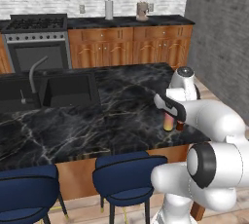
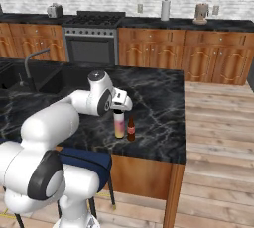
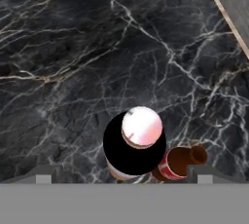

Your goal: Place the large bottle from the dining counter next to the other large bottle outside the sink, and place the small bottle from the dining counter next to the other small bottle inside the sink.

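The large bottle (image 2: 119, 124), pale with a light cap, stands upright near the right front corner of the black marble dining counter (image 2: 158, 98). Right beside it stands the small bottle (image 2: 131, 129), brownish with a thin neck. My gripper (image 2: 119, 111) hangs open just above the large bottle's cap, touching nothing. From the hand, the large bottle's cap (image 3: 141, 126) lies between my spread fingertips (image 3: 47, 173), with the small bottle (image 3: 181, 161) to its right. The sink (image 1: 68, 91) with its curved faucet (image 1: 34, 72) lies at the counter's far left. The other large bottle and other small bottle are out of view.
Two blue stools (image 1: 127, 173) (image 1: 24, 189) stand along the counter's front edge. The counter's right edge meets wooden floor (image 2: 218, 138). A stove (image 1: 36, 38) and wall cabinets (image 1: 131, 45) line the back.
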